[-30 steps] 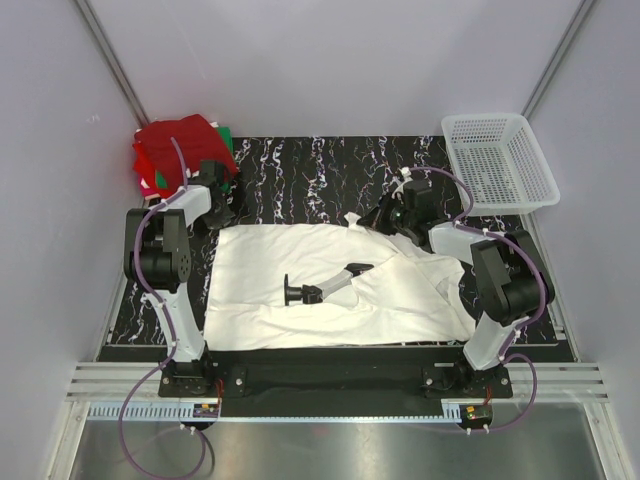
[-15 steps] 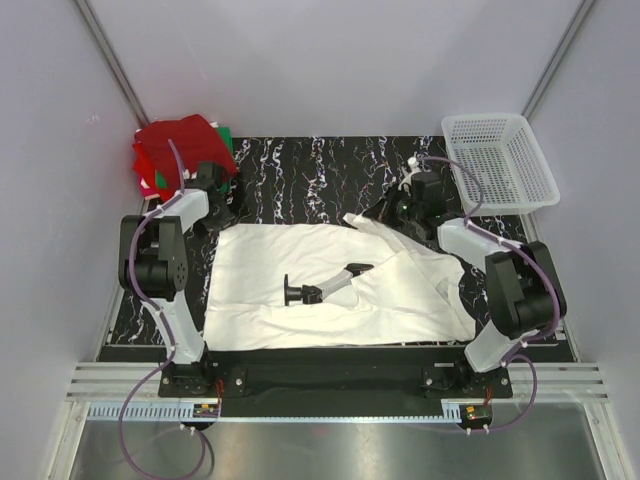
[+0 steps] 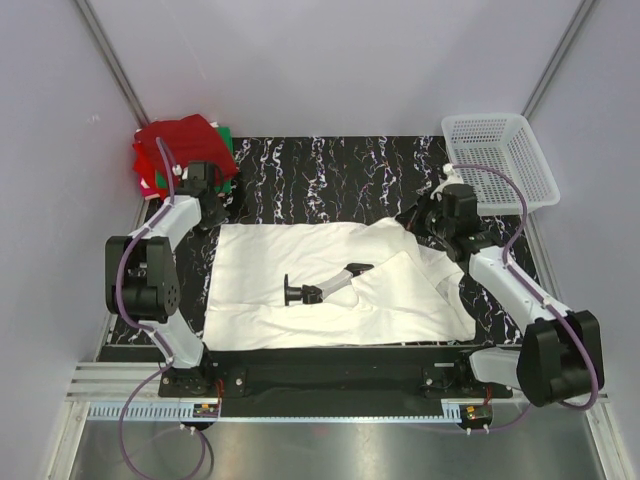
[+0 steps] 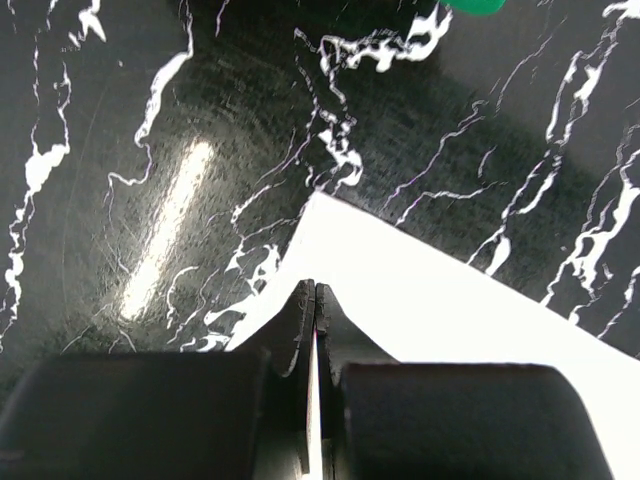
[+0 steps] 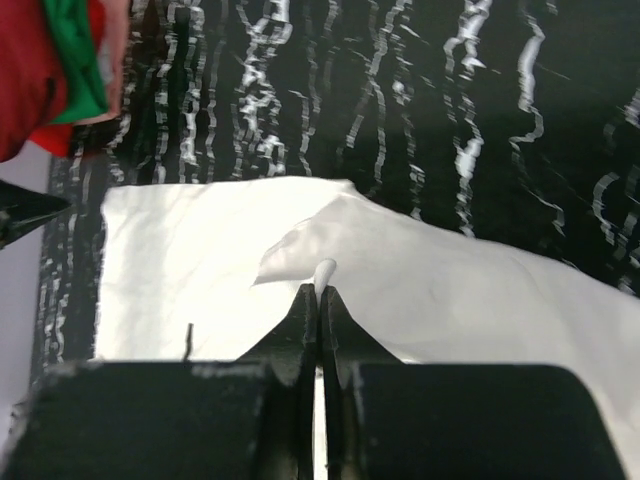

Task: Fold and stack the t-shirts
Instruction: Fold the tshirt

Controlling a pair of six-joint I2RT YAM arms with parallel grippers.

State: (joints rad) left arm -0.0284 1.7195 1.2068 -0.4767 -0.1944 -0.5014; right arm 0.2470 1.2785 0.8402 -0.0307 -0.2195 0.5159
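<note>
Two tools work the far edge of the white t-shirt (image 3: 330, 290), which lies rumpled on the black marbled counter (image 3: 320, 165): the left tool (image 3: 214, 212) and the right tool (image 3: 415, 216), with the folded red and green t-shirts (image 3: 180, 150) far left, the basket (image 3: 500, 160) far right and walls close around. In the left wrist view, pressed-together fingers (image 4: 298, 325) hover over the shirt's corner, with no hold on the thin, limp cloth. In the right wrist view, the tool nips a raised fold; the light fabric will likely sag and slide easily on the glossy top.

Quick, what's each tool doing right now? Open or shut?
Left tool: closed and empty, above the white t-shirt, at its edge.
Right tool: closed on a raised fold of it.
</note>
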